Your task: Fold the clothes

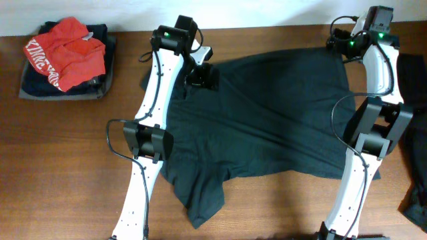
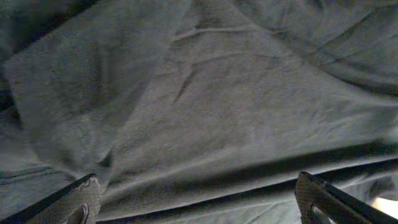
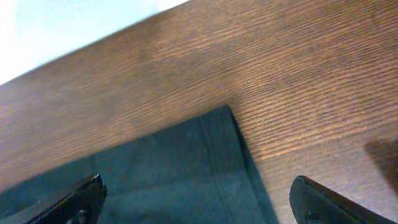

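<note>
A dark teal-grey T-shirt of the clothes lies spread and wrinkled across the middle of the wooden table. My left gripper hovers over its far left part. In the left wrist view the shirt's folds fill the frame, and the left gripper is open with nothing between its fingertips. My right gripper is at the shirt's far right corner. In the right wrist view that corner lies flat on the wood, and the right gripper stands open above it.
A pile at the far left holds a red garment with white lettering on top of dark folded clothes. More dark cloth lies at the right edge. A sleeve points toward the front edge.
</note>
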